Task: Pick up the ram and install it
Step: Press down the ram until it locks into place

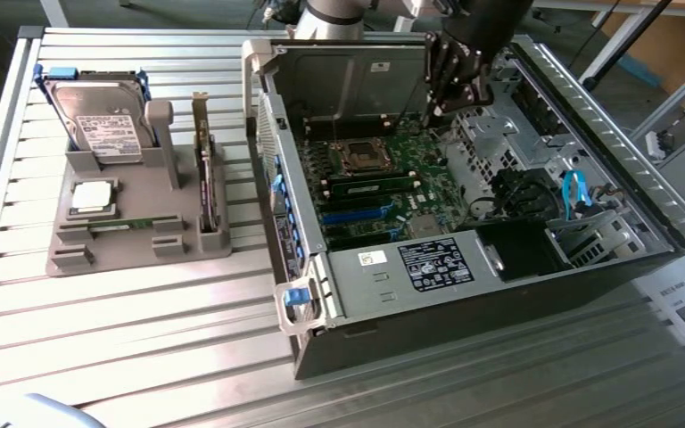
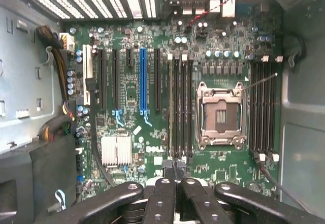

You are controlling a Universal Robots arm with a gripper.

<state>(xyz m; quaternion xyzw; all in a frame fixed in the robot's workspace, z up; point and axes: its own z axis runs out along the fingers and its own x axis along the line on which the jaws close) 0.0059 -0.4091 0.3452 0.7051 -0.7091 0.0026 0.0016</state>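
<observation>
Exterior view: my pincer (image 1: 441, 107) hangs over the open case (image 1: 355, 267), walls close at upper right, jaws together, holding nothing. The ram (image 1: 120, 223) lies in the holder (image 1: 75, 259), centre left.

Robotics lab/workshop: open PC case (image 1: 462, 332) on slatted alu bench (image 1: 117, 334), grey parts jig (image 1: 128, 244) beside

Dark arm (image 1: 485, 22), glossy black linkage bars (image 2: 109, 201) with round screw heads, slim black jaws
</observation>
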